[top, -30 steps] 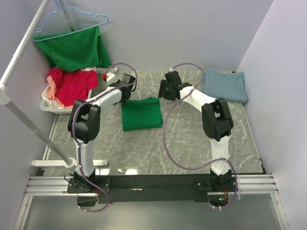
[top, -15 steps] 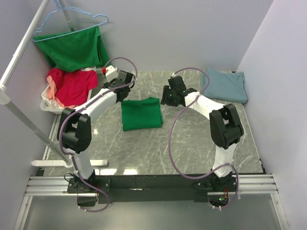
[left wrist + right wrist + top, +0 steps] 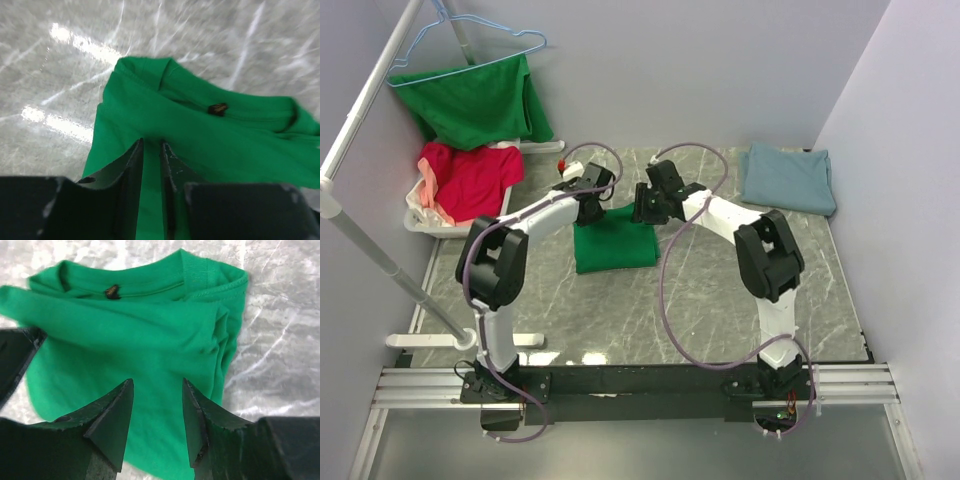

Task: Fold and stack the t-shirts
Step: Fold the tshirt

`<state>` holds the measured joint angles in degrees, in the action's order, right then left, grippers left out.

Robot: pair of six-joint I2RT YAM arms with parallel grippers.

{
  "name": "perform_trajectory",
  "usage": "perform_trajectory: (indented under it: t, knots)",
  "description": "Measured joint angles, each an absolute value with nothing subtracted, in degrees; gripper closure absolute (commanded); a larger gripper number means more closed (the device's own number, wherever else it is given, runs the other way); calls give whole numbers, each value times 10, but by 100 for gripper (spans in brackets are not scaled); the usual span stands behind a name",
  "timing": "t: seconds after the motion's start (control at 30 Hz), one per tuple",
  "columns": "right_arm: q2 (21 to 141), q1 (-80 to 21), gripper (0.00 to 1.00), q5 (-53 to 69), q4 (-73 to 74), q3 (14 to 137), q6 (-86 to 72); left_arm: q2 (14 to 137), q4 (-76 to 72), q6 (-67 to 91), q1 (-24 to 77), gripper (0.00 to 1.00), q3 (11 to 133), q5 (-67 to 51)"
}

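A bright green t-shirt lies folded on the marble table, collar toward the far side. It also shows in the left wrist view and the right wrist view. My left gripper hovers over its far left edge; its jaws are nearly shut, a thin slit apart, holding nothing. My right gripper is over the far right corner, open and empty. A dusty blue-grey t-shirt lies folded at the back right.
Another green tee hangs on a blue hanger at the back left. A red tee and pink cloth fill a white basket. A white rack pole slants along the left edge.
Both grippers have moved inward, from beside the green t-shirt to over its far edge. The shirt has not moved.
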<state>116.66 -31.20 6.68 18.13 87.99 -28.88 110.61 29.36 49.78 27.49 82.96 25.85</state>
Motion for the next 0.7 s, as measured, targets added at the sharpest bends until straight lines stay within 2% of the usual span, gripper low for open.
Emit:
perform_trajectory:
  t: [0.53,0.7]
  knots:
    - [1282,-302,51,47,197,1012,-302,1208,315,497,250,68,939,277]
    - [1316,-282,51,41,210,1069,-307,1268,322,491,234,66,1011,295]
